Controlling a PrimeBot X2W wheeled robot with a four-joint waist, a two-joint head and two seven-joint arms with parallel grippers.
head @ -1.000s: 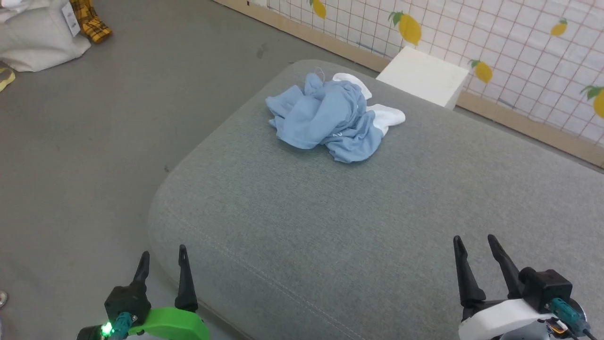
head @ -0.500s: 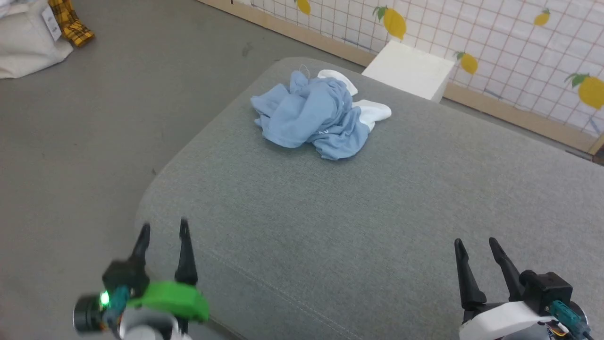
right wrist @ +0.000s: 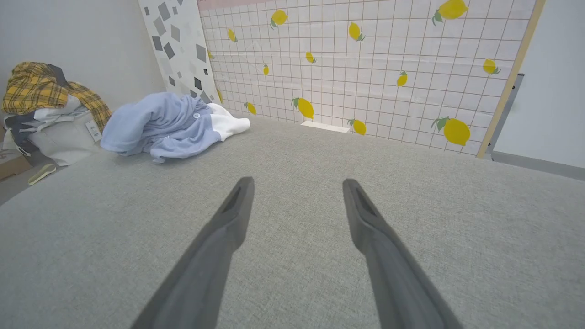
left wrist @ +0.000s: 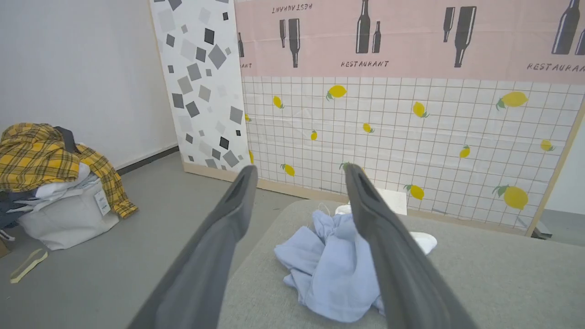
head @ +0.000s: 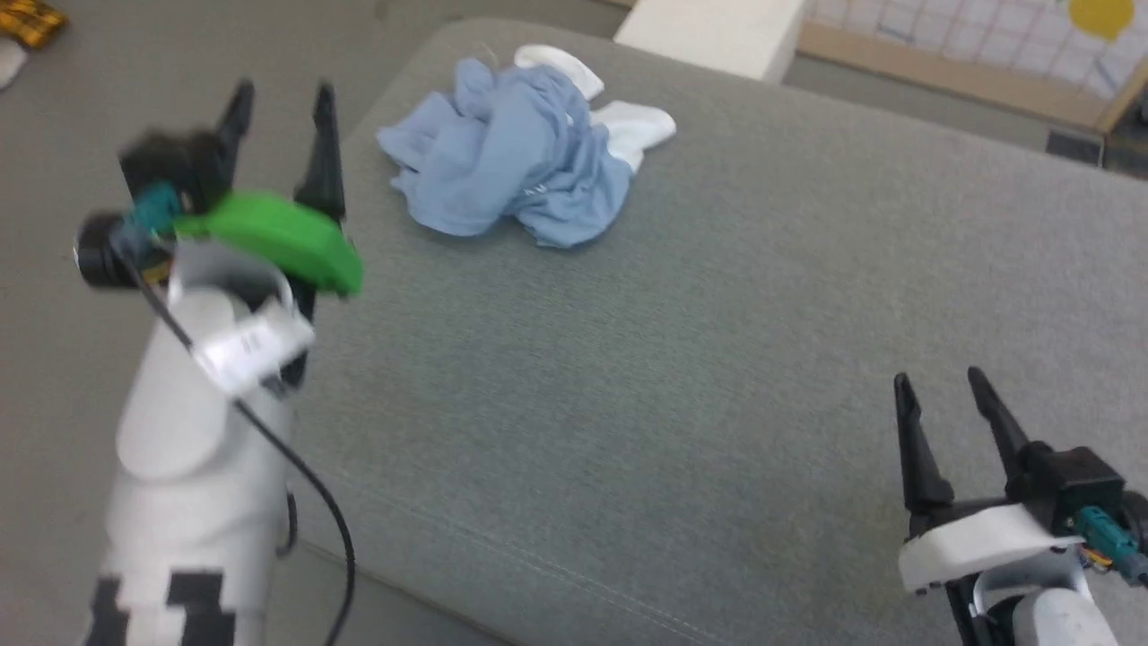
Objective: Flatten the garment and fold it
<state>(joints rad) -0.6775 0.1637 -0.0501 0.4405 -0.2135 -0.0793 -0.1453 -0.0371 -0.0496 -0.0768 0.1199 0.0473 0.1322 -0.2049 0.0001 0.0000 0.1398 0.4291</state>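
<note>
The garment lies crumpled in a heap near the far left corner of the grey cushion, light blue with white parts sticking out at its far side. My left gripper is raised at the cushion's left edge, open and empty, a short way left of the heap. In the left wrist view the garment lies ahead between and beyond the open fingers. My right gripper hovers open over the near right of the cushion, far from the garment.
A white box stands on the floor beyond the cushion's far edge. A lemon-patterned panel lines the back. A pile of clothes with a yellow plaid shirt sits on the floor to the left.
The camera has tilted down and shifted. My left arm has risen and reached forward toward the garment. The right gripper has moved a short way, but the garment has not moved.
</note>
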